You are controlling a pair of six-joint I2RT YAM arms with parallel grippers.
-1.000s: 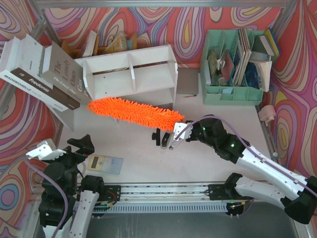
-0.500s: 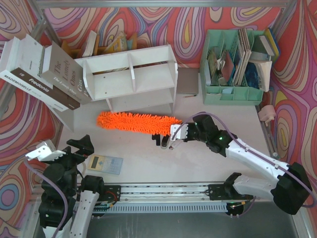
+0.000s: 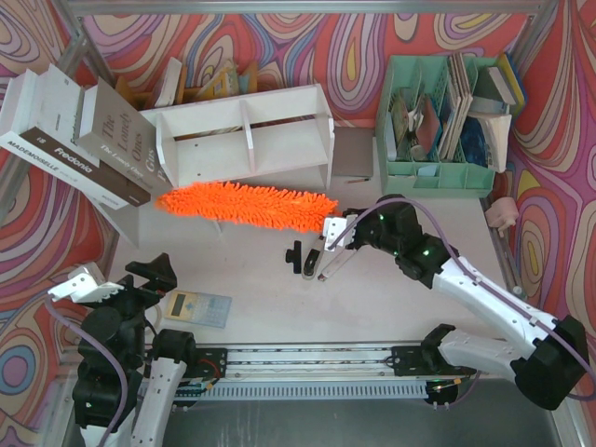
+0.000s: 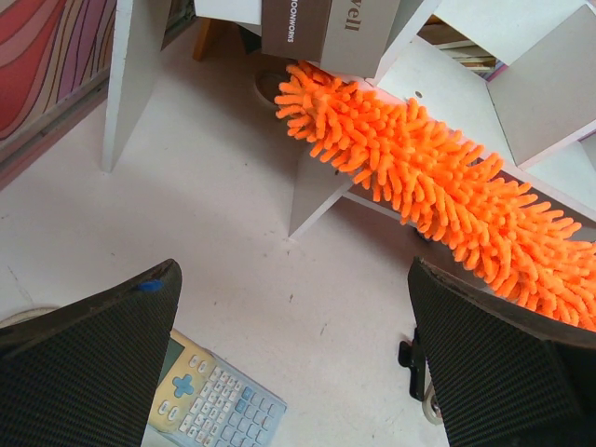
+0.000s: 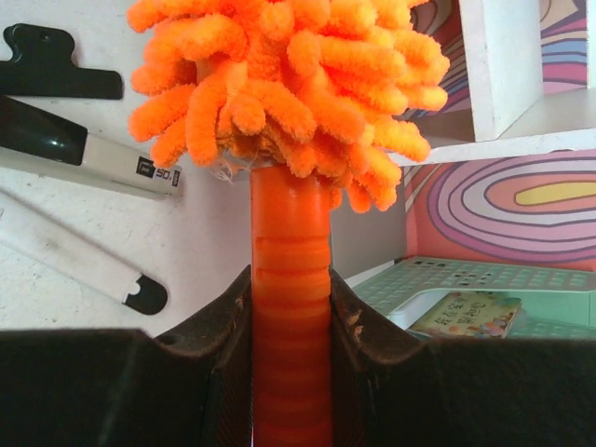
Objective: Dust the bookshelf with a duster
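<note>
The white two-tier bookshelf (image 3: pixel 247 140) stands at the back centre. The fluffy orange duster (image 3: pixel 247 205) lies across the front of its lower tier, its tip by the shelf's left leg. My right gripper (image 3: pixel 337 230) is shut on the duster's orange handle (image 5: pixel 290 307). In the right wrist view the fluffy head (image 5: pixel 284 84) rises straight ahead beside the shelf's white edge (image 5: pixel 498 65). My left gripper (image 3: pixel 121 279) is open and empty at the near left; its view shows the duster (image 4: pixel 438 186) against the shelf's lower board (image 4: pixel 321 191).
A calculator (image 3: pixel 197 307) lies near my left gripper. A black clip (image 3: pixel 295 256), a black-and-white stapler and a white utility knife (image 3: pixel 321 261) lie below the duster. Big books (image 3: pixel 79 140) lean at the back left. A mint-green file organiser (image 3: pixel 438 121) stands at the back right.
My right gripper has swept the duster up and to the left, from the table in front of the shelf onto the lower tier's front. The left arm has not moved.
</note>
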